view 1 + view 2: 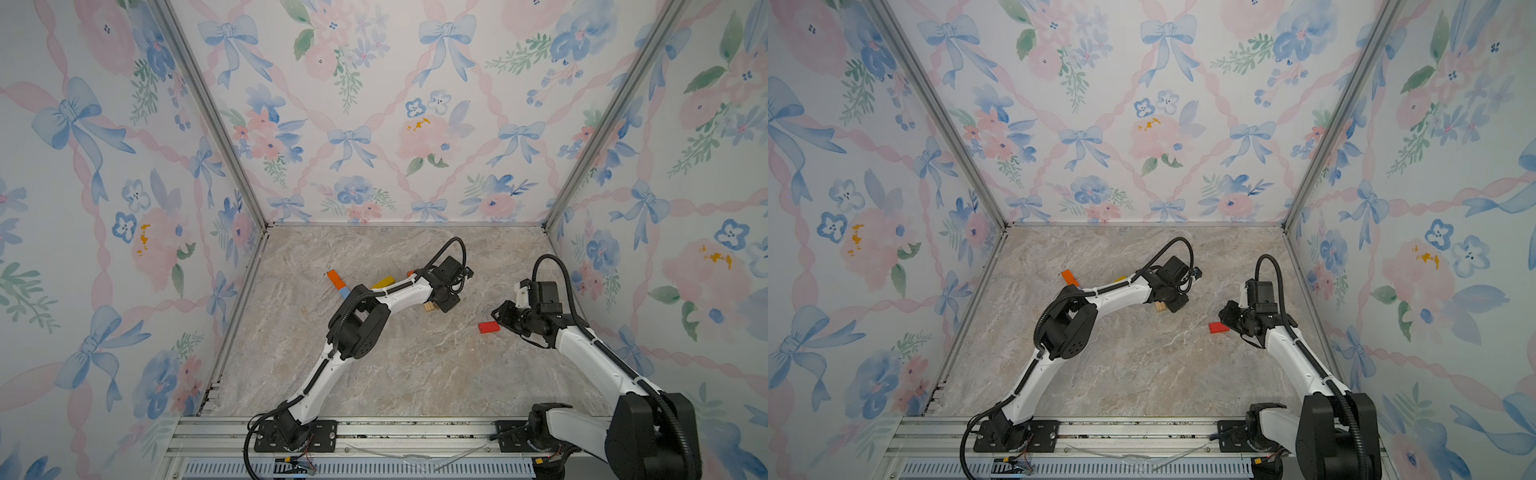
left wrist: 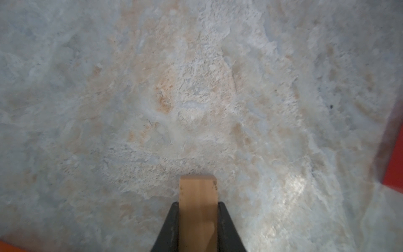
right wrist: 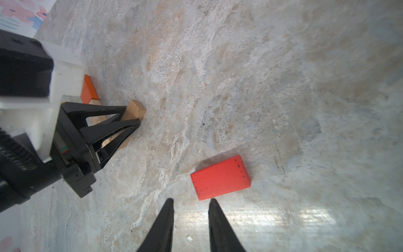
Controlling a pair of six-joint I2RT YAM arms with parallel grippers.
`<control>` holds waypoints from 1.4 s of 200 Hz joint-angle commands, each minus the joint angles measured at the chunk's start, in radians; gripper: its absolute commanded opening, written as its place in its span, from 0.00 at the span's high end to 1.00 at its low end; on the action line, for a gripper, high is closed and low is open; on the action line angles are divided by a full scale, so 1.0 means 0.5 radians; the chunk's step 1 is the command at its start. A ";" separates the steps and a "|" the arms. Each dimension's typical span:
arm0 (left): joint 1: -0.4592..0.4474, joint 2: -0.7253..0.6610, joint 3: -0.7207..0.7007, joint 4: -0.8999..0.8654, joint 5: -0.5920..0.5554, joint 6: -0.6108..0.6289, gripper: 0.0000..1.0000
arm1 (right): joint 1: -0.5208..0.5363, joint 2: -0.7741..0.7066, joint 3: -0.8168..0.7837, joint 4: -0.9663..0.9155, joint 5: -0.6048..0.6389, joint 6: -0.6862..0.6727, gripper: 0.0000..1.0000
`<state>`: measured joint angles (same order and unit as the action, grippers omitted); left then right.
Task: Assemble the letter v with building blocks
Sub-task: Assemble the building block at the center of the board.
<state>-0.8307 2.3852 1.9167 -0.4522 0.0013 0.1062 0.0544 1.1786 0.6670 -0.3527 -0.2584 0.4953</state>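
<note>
I have a tan block (image 1: 430, 307) (image 1: 1160, 306) pinched in the left gripper (image 1: 436, 305). In the left wrist view the two black fingers (image 2: 172, 220) press flat on its long sides, and its end sticks out past the tips. From the right wrist view the same tan block (image 3: 136, 110) slants down toward the table (image 1: 415, 374). I cannot tell whether its lower end touches the marble. In a top view it sits near the table's middle, slightly toward 1 o'clock.

At 4 o'clock from it, well apart, a red block (image 1: 488, 327) (image 1: 1219, 328) (image 3: 220, 177) lies flat. The right gripper (image 1: 496, 313) (image 3: 190, 201) is just at its 3 o'clock side. Its fingers are spread with only bare marble between them. The fingertips hang above the table, just short of the red block's near edge, and do not touch it.

Out at 10 o'clock from the tan block, partly behind my left arm, an orange block (image 1: 333, 277) (image 1: 1068, 276) lies in line with a light blue block (image 1: 344, 293), end to end. A yellow block (image 1: 384, 282) shows at 3 o'clock from those, mostly hidden by the arm.
</note>
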 commanded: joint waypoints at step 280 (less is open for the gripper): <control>0.377 -1.654 -1.426 0.763 -0.307 -1.044 0.77 | 0.648 0.796 0.551 0.125 -0.005 0.032 1.00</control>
<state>-0.6868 1.6375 1.3209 -0.0956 -0.1379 -0.2939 0.3622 1.5265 0.8650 -0.2951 -0.2588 0.5320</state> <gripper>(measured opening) 0.232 0.047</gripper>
